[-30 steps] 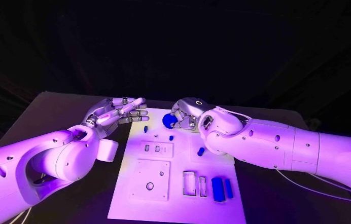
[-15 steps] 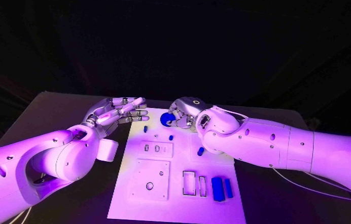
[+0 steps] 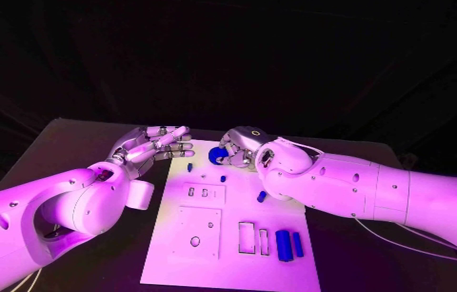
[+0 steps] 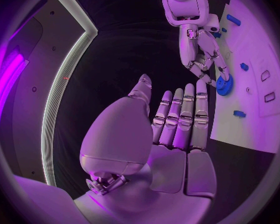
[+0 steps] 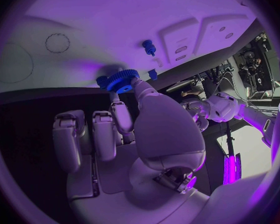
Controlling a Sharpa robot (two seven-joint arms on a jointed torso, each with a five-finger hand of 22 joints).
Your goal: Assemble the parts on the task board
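The white task board (image 3: 228, 265) lies lengthwise in the middle of the table. At its far end my right hand (image 3: 244, 146) pinches a round blue toothed gear (image 3: 218, 155) between thumb and a finger. The right wrist view has the gear (image 5: 120, 80) close over the board's (image 5: 115, 25) far edge; whether it touches is unclear. My left hand (image 3: 152, 145) hovers beside the board's far left corner, fingers spread, holding nothing. From the left wrist view, the open palm (image 4: 174, 139) faces the right hand (image 4: 202, 55) and the gear (image 4: 224, 86).
Small blue pegs (image 3: 189, 168) (image 3: 223, 179) (image 3: 261, 197) sit on the board's far half. Two blue bars (image 3: 282, 245) (image 3: 297, 244) lie near its right edge beside narrow slots (image 3: 247, 238). Two raised square plates (image 3: 203, 193) (image 3: 197, 234) occupy the left side.
My right hand has edged slightly to the left with the gear in it. The left hand stays where it was.
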